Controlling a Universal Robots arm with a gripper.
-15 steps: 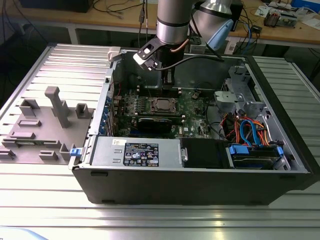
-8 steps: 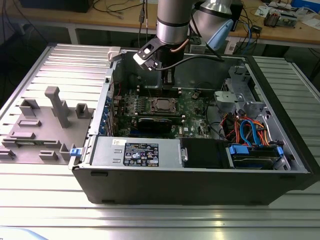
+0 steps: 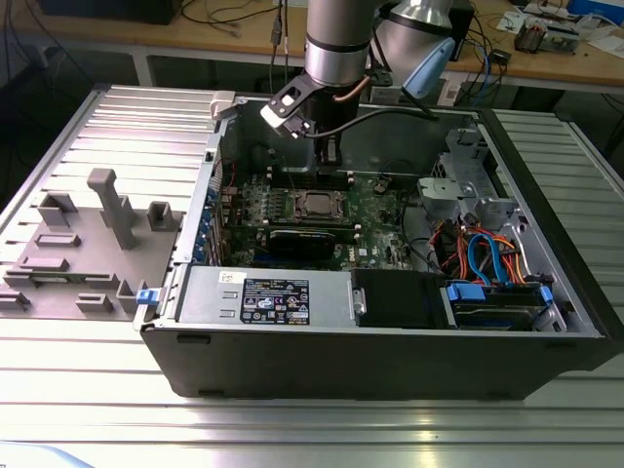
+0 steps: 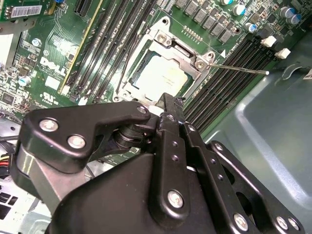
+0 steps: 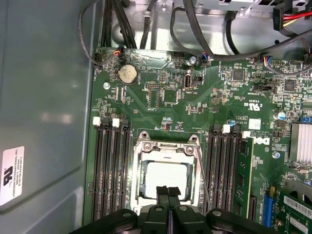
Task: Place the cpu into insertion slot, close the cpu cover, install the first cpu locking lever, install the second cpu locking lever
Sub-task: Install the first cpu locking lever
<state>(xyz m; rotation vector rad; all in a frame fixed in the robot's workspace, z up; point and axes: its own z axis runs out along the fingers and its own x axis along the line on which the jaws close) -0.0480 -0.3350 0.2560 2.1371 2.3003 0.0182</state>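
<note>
Cpu [image 5: 165, 176] lies flat in the insertion slot [image 5: 142, 181] on the green motherboard [image 5: 165, 97], its pale metal top showing through the square window of the cpu cover [image 5: 165, 147]. The cover is down over the chip, and its silvery frame runs round all four sides in both wrist views. A thin wire locking lever [image 4: 241, 69] sticks out from one corner of the frame, slanting across the long black memory slots [image 5: 229, 161] beside it instead of lying along the frame edge.

The claw [image 5: 168, 191] has its two black fingertips pressed together with nothing between them. In the first wrist view the tips overlap the edge of the cpu and the cover rim. Whether they touch the metal cannot be told.

In the exterior view the arm reaches down into the open computer case [image 3: 390, 361], which lies on its side on the ribbed table [image 3: 292, 429]. The claw hangs just at the far side of the socket. A long black expansion card [image 3: 307, 241] sits on the near side of the socket. A grey fixture [image 3: 107, 234] rests on the table at the exterior view's left, well apart from the case's inside.
</note>
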